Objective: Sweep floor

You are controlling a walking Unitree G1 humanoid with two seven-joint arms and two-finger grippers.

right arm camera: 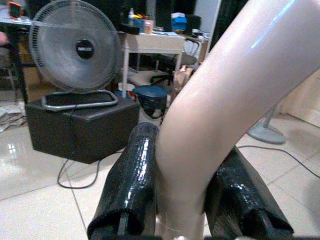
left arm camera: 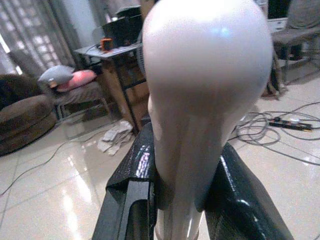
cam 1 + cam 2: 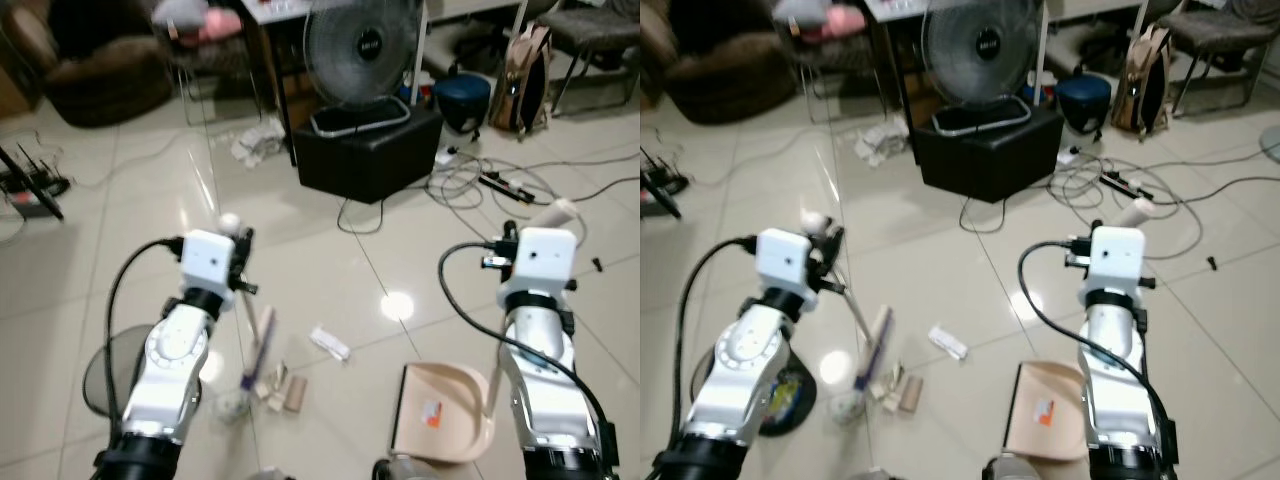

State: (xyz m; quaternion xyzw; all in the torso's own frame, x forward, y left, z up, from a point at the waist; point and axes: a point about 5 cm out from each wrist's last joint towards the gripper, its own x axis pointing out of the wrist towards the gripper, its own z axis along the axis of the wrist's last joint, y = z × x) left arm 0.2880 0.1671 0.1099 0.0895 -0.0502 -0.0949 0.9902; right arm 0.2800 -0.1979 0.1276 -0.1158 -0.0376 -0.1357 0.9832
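My left gripper (image 2: 182, 197) is shut on the pale handle of a small broom (image 3: 230, 222). Its black fingers (image 2: 131, 200) press on both sides of the handle. The broom slants down to its head (image 3: 257, 352) on the tiled floor between my arms. My right gripper (image 1: 182, 197) is shut on the beige handle (image 3: 557, 213) of a dustpan, whose pan (image 3: 445, 410) rests on the floor in front of my right arm. Litter lies by the broom head: a white wrapper (image 3: 330, 343), brown cardboard tubes (image 3: 294, 392) and a crumpled scrap (image 3: 232, 405).
A black box (image 3: 365, 150) with a fan (image 3: 362, 45) on it stands ahead. Cables and a power strip (image 3: 500, 187) sprawl to its right. Crumpled paper (image 3: 258, 140), a blue stool (image 3: 462, 98), a bag (image 3: 525, 65) and a brown sofa (image 3: 100, 70) stand farther back. A dark round object (image 3: 105, 370) lies under my left arm.
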